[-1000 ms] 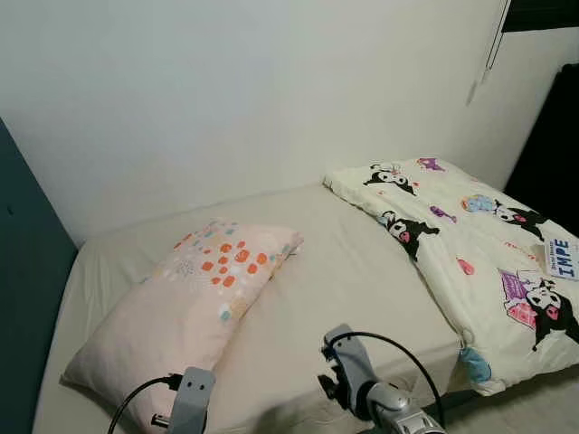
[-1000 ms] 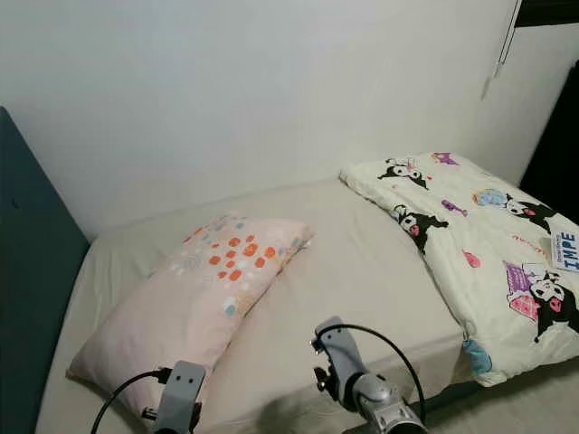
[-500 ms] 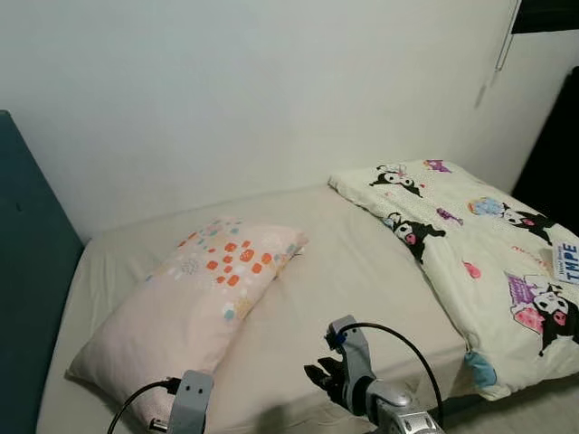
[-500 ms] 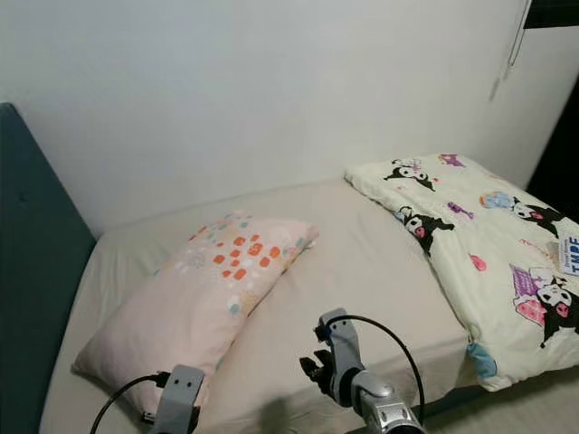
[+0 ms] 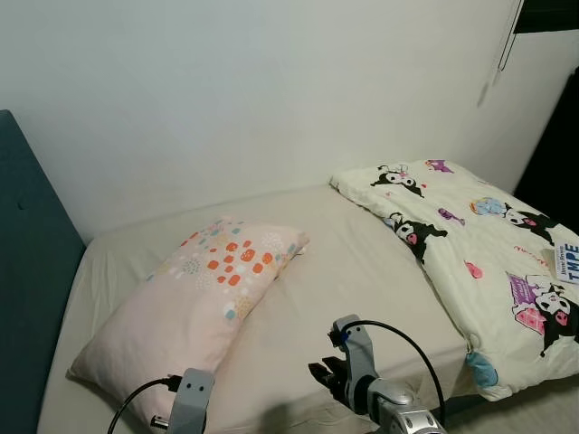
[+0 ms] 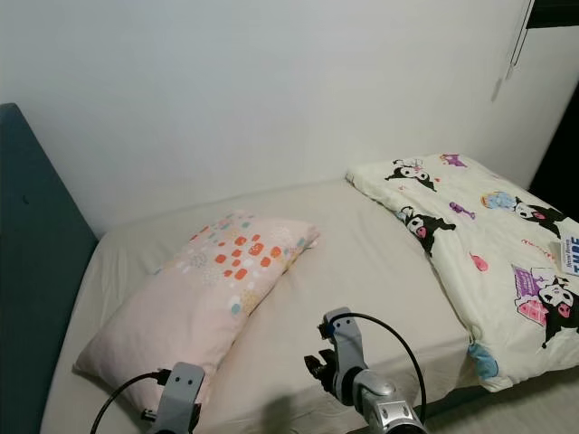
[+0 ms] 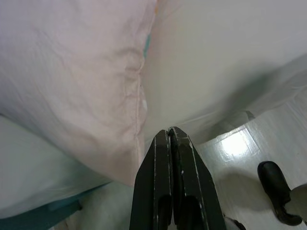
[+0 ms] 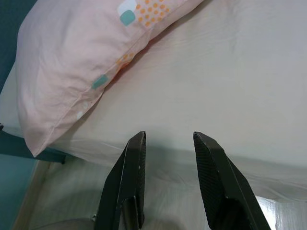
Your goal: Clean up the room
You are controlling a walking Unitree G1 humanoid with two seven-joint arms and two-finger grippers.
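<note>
A pink pillow (image 5: 199,289) with orange and teal dots lies slanted on the left half of the bed (image 5: 353,262), which has a beige sheet. A cream quilt (image 5: 479,226) printed with cartoon figures is folded over the bed's right side. My right gripper (image 8: 169,136) is open at the bed's near edge, just right of the pillow's lower corner (image 8: 43,129), with nothing between its fingers. My left gripper (image 7: 169,130) is shut and empty, low by the pillow's near end (image 7: 72,76).
A teal headboard (image 5: 32,262) stands at the left and a white wall runs behind the bed. A blind cord (image 5: 498,54) hangs at the upper right beside a dark opening (image 5: 556,145). Pale floor (image 7: 240,143) lies below the bed's edge.
The camera has turned slightly, so more of the headboard shows. My right wrist has turned and its black fingers show more in the eye views. The pillow and quilt have not moved.
</note>
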